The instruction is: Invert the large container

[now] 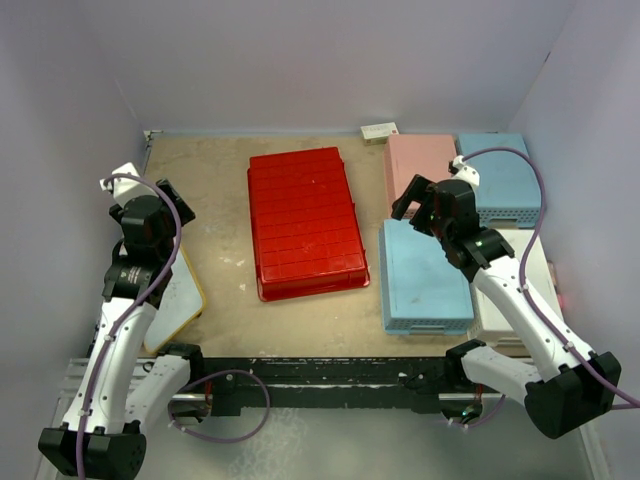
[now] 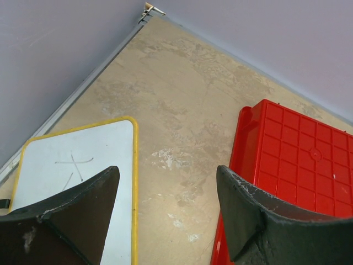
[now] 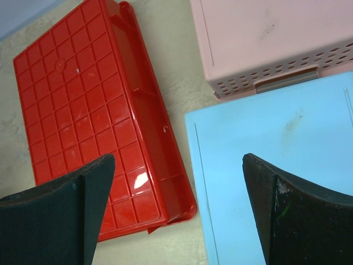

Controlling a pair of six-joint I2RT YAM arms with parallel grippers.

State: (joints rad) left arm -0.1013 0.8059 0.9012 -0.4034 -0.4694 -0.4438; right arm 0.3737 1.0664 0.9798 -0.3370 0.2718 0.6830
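Note the table [image 1: 220, 280] first. On it the large container [image 1: 305, 222] lies flat between the two arms, grid-ribbed underside up and rim down on the surface. You can judge the flip as done. I see no step left on the tray itself, only perhaps parking the arms. In the right wrist view it lies under and ahead of the left-hand jaw of the right gripper [image 3: 177, 160]. In the left wrist view it lies under and beyond the right-hand jaw of the left gripper [image 2: 166, 174]. Neither jaw touches it. A light-blue basket [image 3: 276, 132], inverted, sits below the right gripper's right-hand jaw, just beside the tray. The pink basket [image 3: 265, 38] sits ahead of that jaw, close against the blue one. A yellow-edged whiteboard [image 2: 71, 160] lies beneath the left gripper's left-hand jaw. Both grippers stand released, jaws spread wide with nothing between them.
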